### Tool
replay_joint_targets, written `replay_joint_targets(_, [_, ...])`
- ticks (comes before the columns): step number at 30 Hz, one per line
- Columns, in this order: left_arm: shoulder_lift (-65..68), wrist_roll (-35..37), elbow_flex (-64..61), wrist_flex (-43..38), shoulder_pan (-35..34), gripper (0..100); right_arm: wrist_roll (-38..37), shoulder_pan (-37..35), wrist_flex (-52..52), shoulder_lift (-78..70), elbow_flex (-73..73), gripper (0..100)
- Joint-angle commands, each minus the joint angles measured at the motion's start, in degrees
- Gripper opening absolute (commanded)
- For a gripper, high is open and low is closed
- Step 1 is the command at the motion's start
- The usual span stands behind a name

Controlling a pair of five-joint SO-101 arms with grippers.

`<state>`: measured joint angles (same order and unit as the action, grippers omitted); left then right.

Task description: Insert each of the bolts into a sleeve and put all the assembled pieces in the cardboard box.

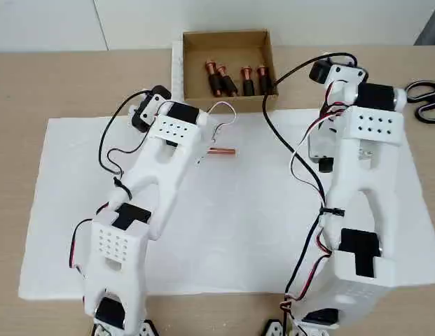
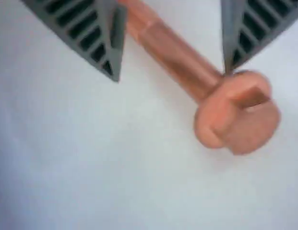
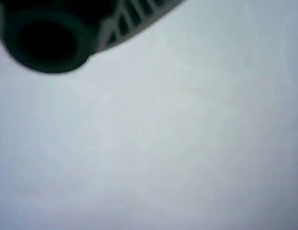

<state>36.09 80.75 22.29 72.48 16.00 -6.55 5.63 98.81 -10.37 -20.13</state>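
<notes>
The left gripper [image 2: 171,75] is shown with its fingers [image 2: 91,38] spread wide. A copper bolt [image 2: 189,69] is laid on white cloth [image 2: 115,167] between them, its head just past one fingertip. A black sleeve [image 3: 43,43] is pinched by the right gripper [image 1: 321,159], beside its ribbed finger [image 3: 134,17].

A white cloth [image 1: 238,231] covers the middle of the tan table [image 1: 63,77] and reaches almost to its front edge, with bare strips left on both sides. Black-handled scissors [image 1: 426,99] lie on the bare wood at the table's right edge, just beyond the cloth's far right corner.
</notes>
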Motion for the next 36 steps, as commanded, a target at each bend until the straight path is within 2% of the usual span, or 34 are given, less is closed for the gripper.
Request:
replay_joint_targets(1, [-0.5,0.3,2.2,-0.8,-0.1,13,0.0,0.3,0.8,3.5,-0.3,0.3])
replay_joint_targets(11, [4.8,0.4,2.0,-0.8,-0.4,13,0.0,0.4,0.8,3.6,-0.2,0.3])
replay_joint_targets(14, [4.0,0.4,2.1,-0.5,-0.4,11,0.0,0.4,0.8,3.6,-0.2,0.3])
replay_joint_targets(18, [2.5,0.4,2.1,-0.4,-0.3,0,0.0,0.4,0.8,3.6,-0.2,0.3])
replay_joint_targets(27, [-5.5,-1.1,2.1,4.1,1.8,0,0.1,0.4,0.8,3.4,-0.2,0.3])
replay_joint_targets(30, [-9.9,-10.1,2.1,5.5,1.9,0,0.1,0.4,0.8,3.5,-0.2,0.3])
replay_joint_targets(36, [-18.1,-37.7,2.0,9.7,0.3,0,0.1,0.2,0.8,3.6,-0.2,0.3])
